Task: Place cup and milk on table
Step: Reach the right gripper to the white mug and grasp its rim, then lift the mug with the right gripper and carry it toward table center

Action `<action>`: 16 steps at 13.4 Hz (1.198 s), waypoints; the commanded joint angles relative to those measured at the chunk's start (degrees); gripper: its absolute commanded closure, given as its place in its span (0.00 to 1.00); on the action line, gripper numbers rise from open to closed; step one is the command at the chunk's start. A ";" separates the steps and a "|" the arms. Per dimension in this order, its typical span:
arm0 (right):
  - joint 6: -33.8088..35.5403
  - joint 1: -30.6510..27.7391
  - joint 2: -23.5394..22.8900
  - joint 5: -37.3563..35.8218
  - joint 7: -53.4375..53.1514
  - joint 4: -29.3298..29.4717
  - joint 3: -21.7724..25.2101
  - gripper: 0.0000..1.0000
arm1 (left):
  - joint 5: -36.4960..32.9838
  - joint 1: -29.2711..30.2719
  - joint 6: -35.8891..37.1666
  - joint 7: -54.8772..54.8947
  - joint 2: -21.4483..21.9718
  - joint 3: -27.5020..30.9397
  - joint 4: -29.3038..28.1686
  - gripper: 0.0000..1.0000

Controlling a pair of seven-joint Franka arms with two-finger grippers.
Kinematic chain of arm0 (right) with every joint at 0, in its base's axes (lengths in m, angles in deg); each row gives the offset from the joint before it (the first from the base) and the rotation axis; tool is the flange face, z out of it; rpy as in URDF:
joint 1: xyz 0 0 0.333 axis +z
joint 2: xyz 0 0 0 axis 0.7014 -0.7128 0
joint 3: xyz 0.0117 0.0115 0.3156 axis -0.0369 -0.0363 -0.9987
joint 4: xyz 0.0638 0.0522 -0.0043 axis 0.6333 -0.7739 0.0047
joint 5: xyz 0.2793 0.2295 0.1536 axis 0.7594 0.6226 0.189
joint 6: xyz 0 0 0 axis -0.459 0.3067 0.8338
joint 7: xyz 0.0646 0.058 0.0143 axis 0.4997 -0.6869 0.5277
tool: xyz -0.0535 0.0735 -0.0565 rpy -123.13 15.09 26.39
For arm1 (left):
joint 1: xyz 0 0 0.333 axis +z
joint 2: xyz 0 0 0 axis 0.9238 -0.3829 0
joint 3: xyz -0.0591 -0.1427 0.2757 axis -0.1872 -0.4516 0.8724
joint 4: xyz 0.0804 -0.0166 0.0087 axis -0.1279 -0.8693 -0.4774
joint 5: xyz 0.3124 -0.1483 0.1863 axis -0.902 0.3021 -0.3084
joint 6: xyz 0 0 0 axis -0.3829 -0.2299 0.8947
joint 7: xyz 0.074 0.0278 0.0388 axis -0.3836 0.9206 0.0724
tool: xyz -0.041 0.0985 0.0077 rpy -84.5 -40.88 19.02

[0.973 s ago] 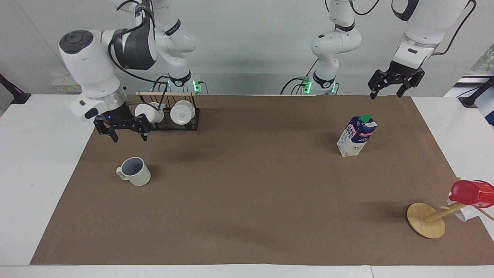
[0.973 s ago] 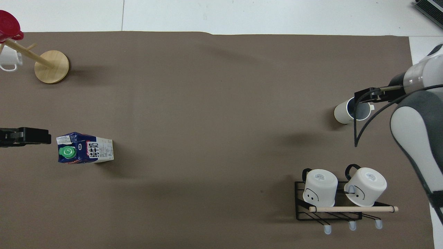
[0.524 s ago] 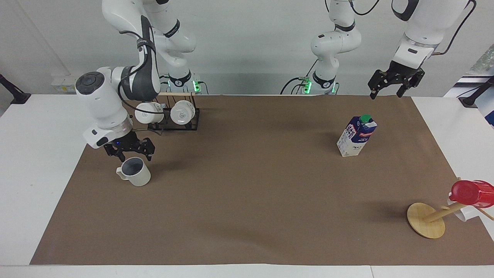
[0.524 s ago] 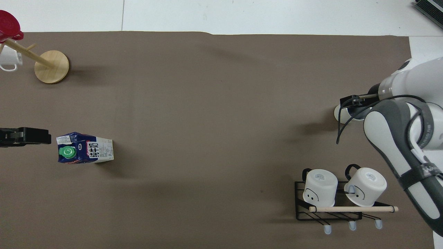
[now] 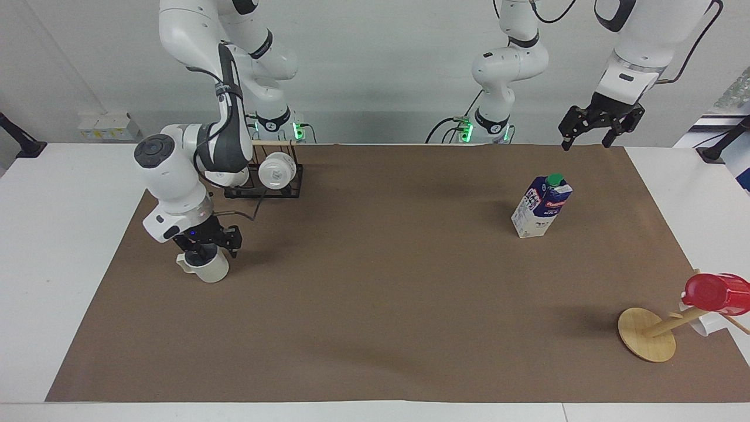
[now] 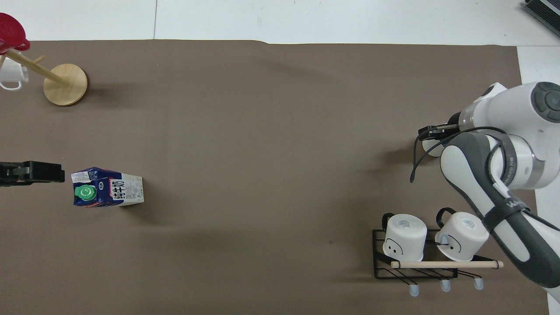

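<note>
2 white mugs (image 6: 404,236) sit on a black rack (image 6: 380,267); a red cup (image 5: 718,293) hangs on a wooden stand (image 5: 644,334).

Cup (image 5: 206,268) on mat (image 5: 375,328), right arm's end; milk (image 5: 541,206) left arm's end.

My table (image 5: 53,234) wears a brown mat (image 5: 375,305). On the mat: cup (image 5: 208,268) at my right arm's end, rack (image 5: 266,181) nearer me, milk (image 5: 542,206) and wooden stand (image 5: 646,334) toward my left arm's end.
</note>
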 commanded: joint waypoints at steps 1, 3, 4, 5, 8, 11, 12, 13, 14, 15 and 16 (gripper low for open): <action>-1.58 -0.57 -0.39 -0.56 0.29 -1.48 -0.17 0.60 | -1.10 0.33 1.30 -0.49 -0.41 -0.31 1.35 0.00; -1.58 -0.66 -0.48 -0.56 -0.32 -1.13 -0.17 0.93 | -1.10 0.33 1.30 -0.49 -0.41 -0.31 1.35 0.00; -1.58 -0.57 -0.48 -0.56 -0.85 -1.13 -0.17 1.00 | -1.10 0.33 1.30 -0.49 -0.41 -0.31 1.35 0.00; -1.58 -0.57 -0.48 -0.56 -0.85 -1.04 -0.17 1.00 | -1.10 0.33 1.30 -0.49 -0.41 -0.31 1.35 0.00; -0.79 -0.31 -0.30 -0.56 -2.51 -0.08 -0.17 1.00 | -1.10 0.33 1.30 -0.58 -0.41 -0.31 1.35 0.00; 3.33 0.39 0.75 -0.56 -6.20 3.52 -0.43 1.00 | -1.10 0.33 1.30 -0.49 -0.41 -0.31 1.35 0.00; 4.83 1.01 0.84 -0.65 -6.30 5.19 -0.43 1.00 | -1.10 0.33 1.30 -0.49 -0.41 -0.31 1.35 0.00; 7.02 2.14 0.84 -0.65 -6.39 7.38 -0.35 1.00 | -1.10 0.33 1.30 -0.49 -0.41 -0.31 1.35 0.00; 8.60 3.29 0.84 -0.73 -7.17 8.79 -0.35 1.00 | -1.10 0.33 1.30 -0.49 -0.41 -0.31 1.35 0.00; 9.14 5.21 0.75 -0.91 -8.75 10.02 -0.26 1.00 | -1.10 0.33 1.30 -0.49 -0.41 -0.31 1.35 0.00; 10.10 7.84 0.75 -2.13 -11.46 11.51 -0.26 1.00 | -1.10 0.33 1.30 -0.49 -0.41 -0.31 1.35 0.00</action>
